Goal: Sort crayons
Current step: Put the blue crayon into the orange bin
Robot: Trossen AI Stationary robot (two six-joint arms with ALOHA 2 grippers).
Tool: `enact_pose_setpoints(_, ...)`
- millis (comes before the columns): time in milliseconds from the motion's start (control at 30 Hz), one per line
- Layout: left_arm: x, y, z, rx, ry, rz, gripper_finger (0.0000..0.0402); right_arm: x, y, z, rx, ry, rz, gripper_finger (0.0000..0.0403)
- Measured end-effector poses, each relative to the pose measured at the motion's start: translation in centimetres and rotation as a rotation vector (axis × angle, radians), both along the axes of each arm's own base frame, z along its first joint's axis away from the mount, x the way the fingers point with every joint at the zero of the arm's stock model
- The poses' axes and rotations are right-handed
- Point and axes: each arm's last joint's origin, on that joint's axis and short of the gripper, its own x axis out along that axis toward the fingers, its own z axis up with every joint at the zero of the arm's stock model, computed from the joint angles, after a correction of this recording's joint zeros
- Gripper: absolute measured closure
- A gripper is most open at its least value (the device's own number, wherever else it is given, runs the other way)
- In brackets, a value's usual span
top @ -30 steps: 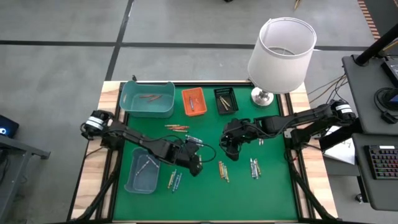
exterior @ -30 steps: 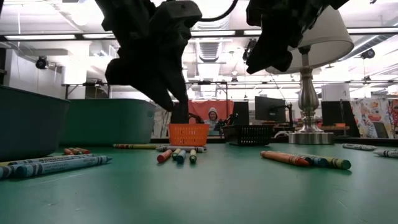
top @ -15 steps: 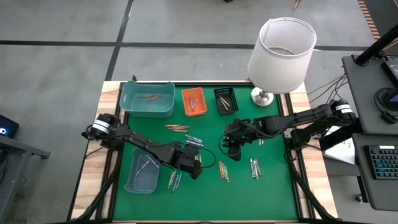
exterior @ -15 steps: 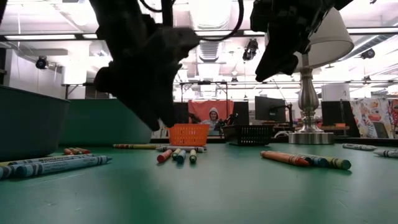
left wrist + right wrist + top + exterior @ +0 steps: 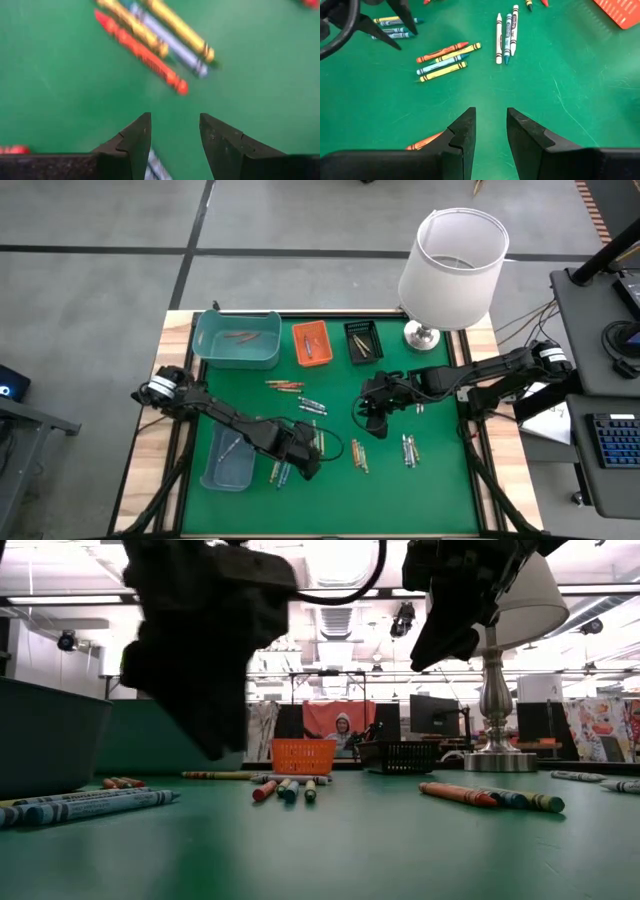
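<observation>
Two arms hang over the green mat [image 5: 440, 480], and only yours on the left has shifted: over the last second the left gripper [image 5: 307, 465] has travelled from mat centre toward 7 o'clock, while the right gripper [image 5: 368, 417] has held its place just right of centre. The left wrist view shows the left fingers spread with nothing between them, above a cluster of red, orange, blue and yellow crayons [image 5: 155, 45]. The right fingers are parted and empty over bare mat, with a fanned group of four crayons [image 5: 446, 61] ahead of them. Read this as an approach: no crayon is gripped, and the pick has not begun.

Crayons lie scattered in small groups across the mat, at 12 o'clock of centre [image 5: 284, 385], at 5 o'clock [image 5: 358, 455] and at 4 o'clock [image 5: 408, 448], with a few already in the large teal tray [image 5: 210, 340], the orange tray [image 5: 300, 352], the black tray [image 5: 352, 332] and the near teal tray [image 5: 212, 470].

Hidden: the left gripper covers part of the 7 o'clock crayons in the high view, and its bulk blocks much of the low view. Which crayon it targets, you cannot tell. The lamp [image 5: 452, 255] stands at the mat's 1 o'clock corner.
</observation>
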Motion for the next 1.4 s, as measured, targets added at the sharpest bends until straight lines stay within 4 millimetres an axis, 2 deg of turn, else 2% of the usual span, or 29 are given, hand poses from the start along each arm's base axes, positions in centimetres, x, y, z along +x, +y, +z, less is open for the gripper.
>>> enact_pose_setpoints(267,-1.5,-1.3,-0.2,0.01,0.076,0.018,0.0251,0.0,0.0,0.0,0.0,-0.003,-0.001,0.0305)
enact_pose_setpoints(433,-1.4,-1.3,-0.6,0.028,0.084,0.019,0.026,0.0,0.0,0.0,0.002,-0.003,-0.004,0.0305)
enact_pose_setpoints(733,-1.3,-1.9,-3.0,0.043,0.159,0.005,0.0276,0.0,0.0,0.0,-0.001,-0.003,-0.007,0.0305)
enact_pose_setpoints(1000,-1.2,-1.9,-3.5,0.072,0.16,-0.002,0.028,0.0,-0.1,0.0,-0.015,-0.004,-0.02,0.0305)
enact_pose_setpoints(1400,-1.2,-1.8,-3.3,0.072,0.155,-0.005,0.0335,0.0,-0.1,0.0,-0.015,-0.004,-0.02,0.0305)
